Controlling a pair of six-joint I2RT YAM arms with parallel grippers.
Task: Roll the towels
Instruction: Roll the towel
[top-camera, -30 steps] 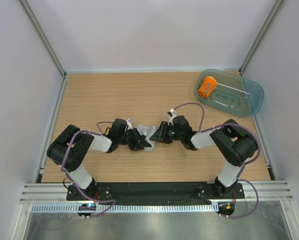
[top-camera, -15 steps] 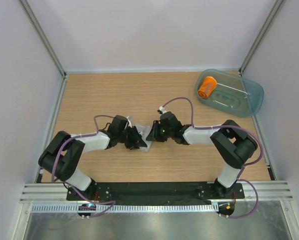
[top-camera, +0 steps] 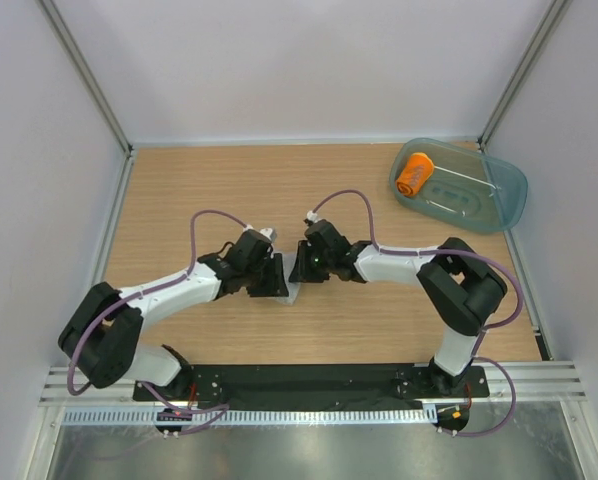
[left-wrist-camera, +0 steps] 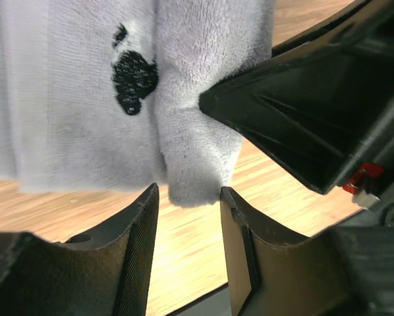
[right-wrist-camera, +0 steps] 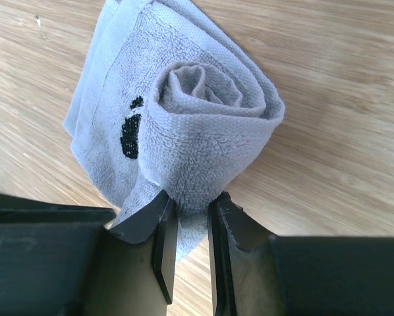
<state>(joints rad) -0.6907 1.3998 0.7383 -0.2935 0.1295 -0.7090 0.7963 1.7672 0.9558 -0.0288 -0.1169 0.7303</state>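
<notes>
Even, diffuse light fills all three views, and the table (top-camera: 199,190) around the grey towel (right-wrist-camera: 203,151) carries only faint, soft shadows. In both wrist views the grey towel's pile is crisp, while the dark fingers (right-wrist-camera: 151,250) just below it are underexposed and slightly soft.

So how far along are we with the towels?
Done: the orange towel lies rolled in the tub. In hand: the grey towel is partly rolled, a spiral with a flat tail beside it; the right gripper pinches the roll, the left gripper sits open at its edge. To do: roll up the tail.
</notes>
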